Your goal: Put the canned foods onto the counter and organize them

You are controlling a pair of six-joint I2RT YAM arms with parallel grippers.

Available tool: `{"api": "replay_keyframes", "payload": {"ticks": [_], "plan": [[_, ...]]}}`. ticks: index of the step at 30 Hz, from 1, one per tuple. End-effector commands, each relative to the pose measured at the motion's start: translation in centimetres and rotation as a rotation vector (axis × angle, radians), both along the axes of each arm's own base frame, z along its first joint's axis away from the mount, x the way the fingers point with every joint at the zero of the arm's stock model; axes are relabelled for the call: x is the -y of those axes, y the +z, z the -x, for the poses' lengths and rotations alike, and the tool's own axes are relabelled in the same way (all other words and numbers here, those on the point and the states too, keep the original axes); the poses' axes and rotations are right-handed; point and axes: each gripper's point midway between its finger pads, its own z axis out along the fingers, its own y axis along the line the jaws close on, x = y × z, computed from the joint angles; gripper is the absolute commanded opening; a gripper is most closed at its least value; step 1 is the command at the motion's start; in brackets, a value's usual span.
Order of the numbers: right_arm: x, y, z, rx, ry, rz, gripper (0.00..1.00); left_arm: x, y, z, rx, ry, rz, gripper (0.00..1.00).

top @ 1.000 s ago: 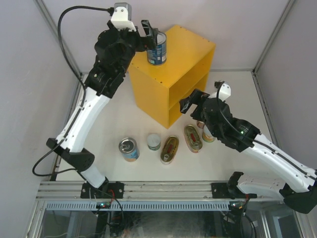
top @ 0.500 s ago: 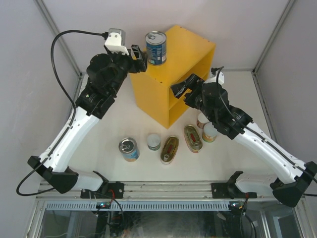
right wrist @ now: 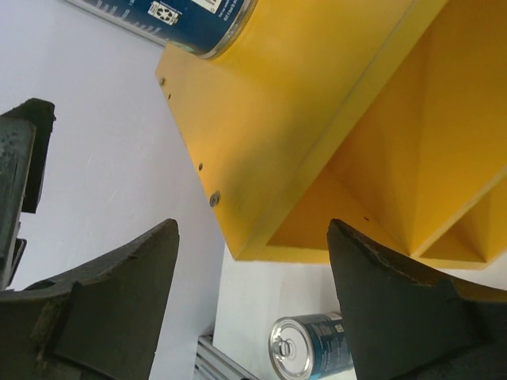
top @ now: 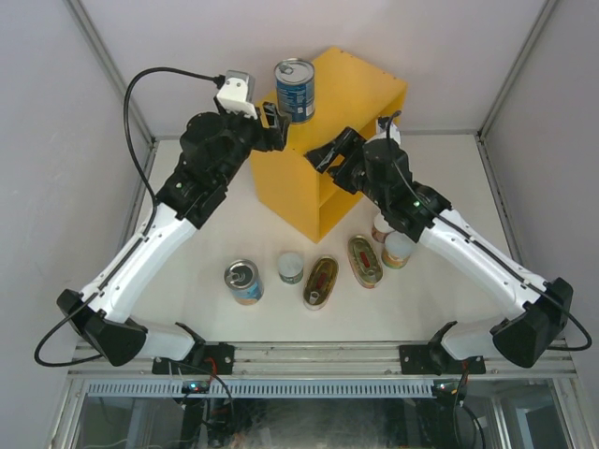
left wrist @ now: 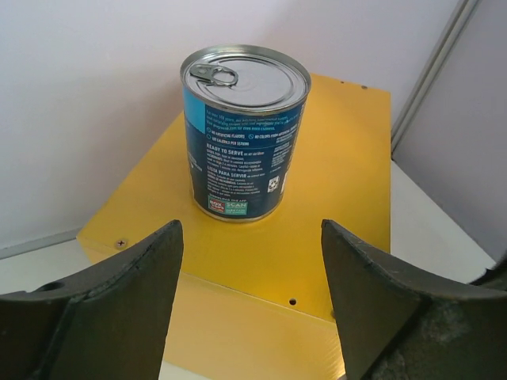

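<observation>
Canned foods, one up and six waiting: from overhead, a tall blue-labelled metal can [top: 295, 91] stands upright near the left edge of the flat top of the bright yellow box-shaped metal cabinet [top: 360, 94]. A second tall blue can [top: 243, 281], three small short round cans with pale lids [top: 291, 267] and two flat oval red-and-yellow tins [top: 319, 282] sit in a loose row on the white desk [top: 215, 215] in front. My left hand [top: 273, 120] hangs just beside the placed can, and my right hand [top: 326, 155] is near the cabinet's front edge. The two hands are close, and I judge that a careless swing could knock them together or jar the cabinet.

From my left wrist, the placed can [left wrist: 244, 131] shows a ring-pull lid, no dents and small print facing me. It stands apart from both black fingers [left wrist: 119, 293]. My left hand [left wrist: 249, 229] is released and empty. The can is not far from the top's edge, so a brush from a finger as I move off could, I reckon, tip it over the side.

From my right wrist, my right hand [right wrist: 252, 229] is spread wide, grasping nothing, and faces the cabinet's [right wrist: 261, 119] open front. The second tall blue can [right wrist: 313, 348] stands below on the desk. The flat tins look likeliest to slip from a hurried pinch.
</observation>
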Motion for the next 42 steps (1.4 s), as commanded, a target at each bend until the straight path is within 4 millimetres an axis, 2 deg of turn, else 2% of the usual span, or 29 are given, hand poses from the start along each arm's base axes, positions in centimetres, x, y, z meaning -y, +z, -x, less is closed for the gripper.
{"api": "replay_keyframes", "payload": {"ticks": [1, 9, 17, 28, 33, 42], "plan": [[-1.4, 3.2, -1.0, 0.056, 0.045, -0.114, 0.74, -0.3, 2.3, 0.6, 0.090, -0.024, 0.021, 0.74], [-3.1, 2.6, -2.6, 0.051, 0.104, -0.164, 0.59, 0.3, 1.1, -0.5, 0.084, -0.057, 0.040, 0.74], [-4.2, 2.0, -3.0, 0.036, 0.153, -0.195, 0.41, 1.0, 0.7, -1.3, 0.094, -0.083, 0.049, 0.75], [-5.8, 1.5, -1.3, 0.027, 0.267, -0.227, 0.00, 0.9, -0.3, -1.4, 0.094, -0.094, 0.043, 0.77], [-6.9, 2.0, 0.2, 0.038, 0.331, -0.232, 0.00, 0.5, -0.6, -1.2, 0.095, -0.084, 0.042, 0.77], [-8.9, 2.7, 3.5, 0.055, 0.401, -0.217, 0.00, -1.3, -1.1, -1.2, 0.092, -0.010, 0.024, 0.78]]}}
